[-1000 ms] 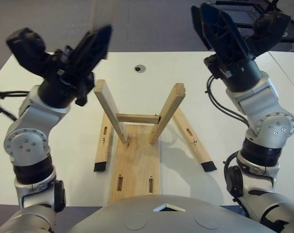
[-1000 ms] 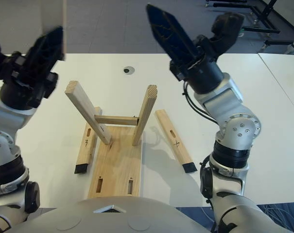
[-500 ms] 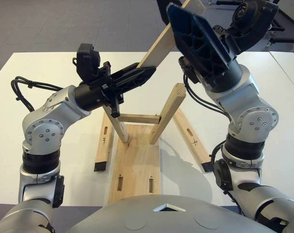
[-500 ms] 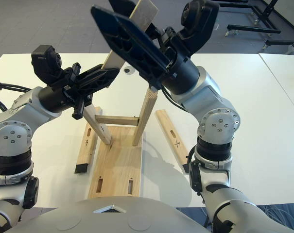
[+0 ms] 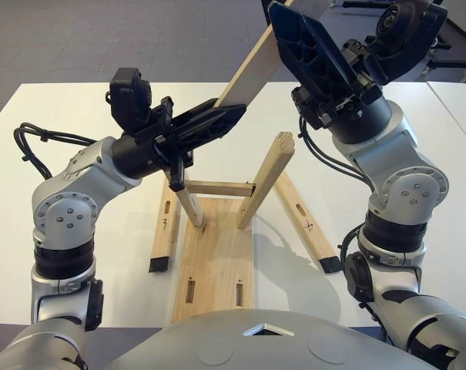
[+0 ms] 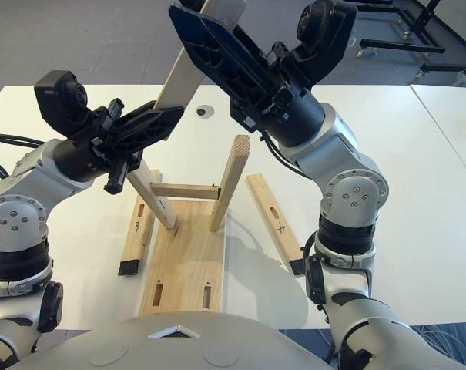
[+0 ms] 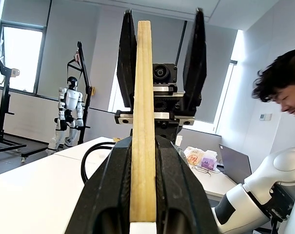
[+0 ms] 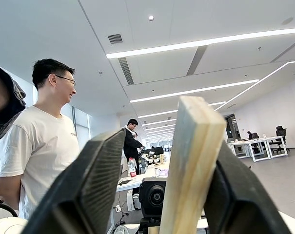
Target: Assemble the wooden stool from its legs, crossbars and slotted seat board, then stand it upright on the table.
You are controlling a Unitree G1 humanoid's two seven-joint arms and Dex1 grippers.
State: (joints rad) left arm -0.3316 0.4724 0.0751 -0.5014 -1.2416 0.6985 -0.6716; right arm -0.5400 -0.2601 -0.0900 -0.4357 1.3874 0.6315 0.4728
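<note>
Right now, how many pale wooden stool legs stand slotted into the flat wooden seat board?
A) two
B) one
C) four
A: one leg and a second leg stand in the seat board, joined by a crossbar; two loose legs lie flat beside it; the left gripper holds a slat.

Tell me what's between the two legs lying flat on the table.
Left eye view: the seat board with two standing legs joined by a crossbar.

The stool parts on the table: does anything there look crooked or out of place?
Yes. The two legs standing on the seat board lean apart like a V instead of standing straight, with one crossbar between them. Two more legs lie flat on the table, one on each side of the board.
</note>
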